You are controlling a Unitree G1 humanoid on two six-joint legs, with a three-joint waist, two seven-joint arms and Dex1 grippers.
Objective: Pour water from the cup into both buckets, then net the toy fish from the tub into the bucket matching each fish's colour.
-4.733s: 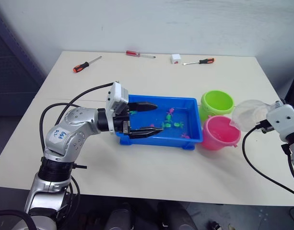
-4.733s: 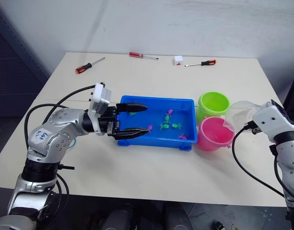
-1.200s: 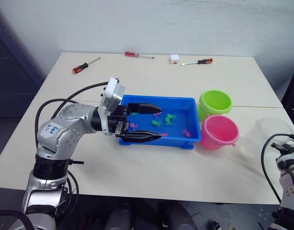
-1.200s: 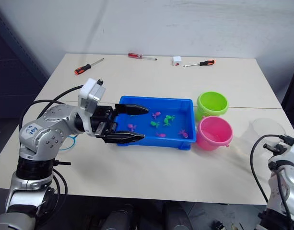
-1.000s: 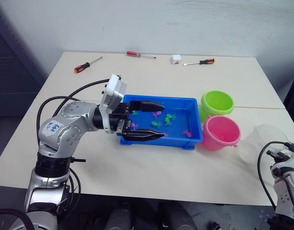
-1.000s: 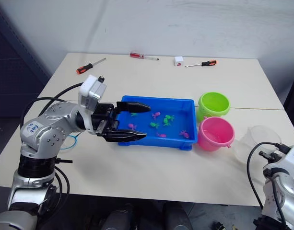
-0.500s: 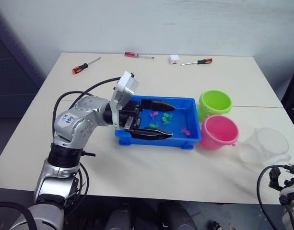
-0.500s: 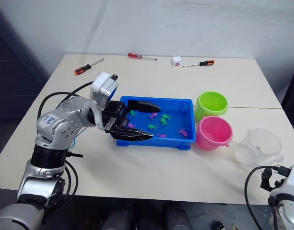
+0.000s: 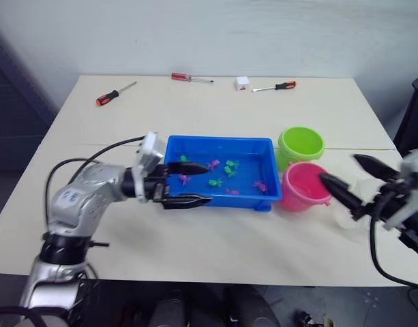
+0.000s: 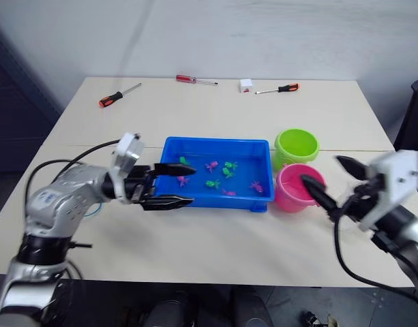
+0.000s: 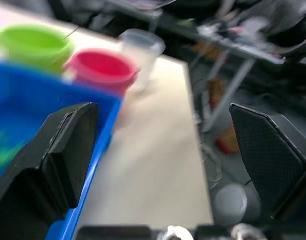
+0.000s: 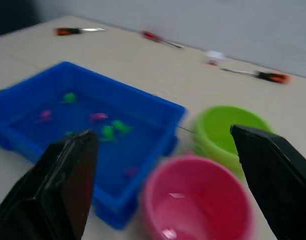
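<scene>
The left gripper (image 9: 193,184) hangs with jaws spread wide and empty at the near left corner of the blue tub (image 9: 198,145), where small green and pink toy fish (image 9: 221,176) lie in water. The right gripper (image 9: 350,177), also spread wide and empty, hovers just right of the pink bucket (image 9: 303,187), with the lime green bucket (image 9: 301,145) touching behind it. The clear cup (image 11: 141,52) stands on the table to the right of the pink bucket, outside both pairs of jaws.

Left gripper (image 9: 188,184), two black fingers on the silver arm, spread wide apart, pointing toward robot's right, forearm roughly level, elbow bent, black cable looping over wrist. Right gripper (image 10: 331,178), two black fingers on white wrist, also spread wide, tips aimed toward robot's left and slightly down, nothing between either pair.
</scene>
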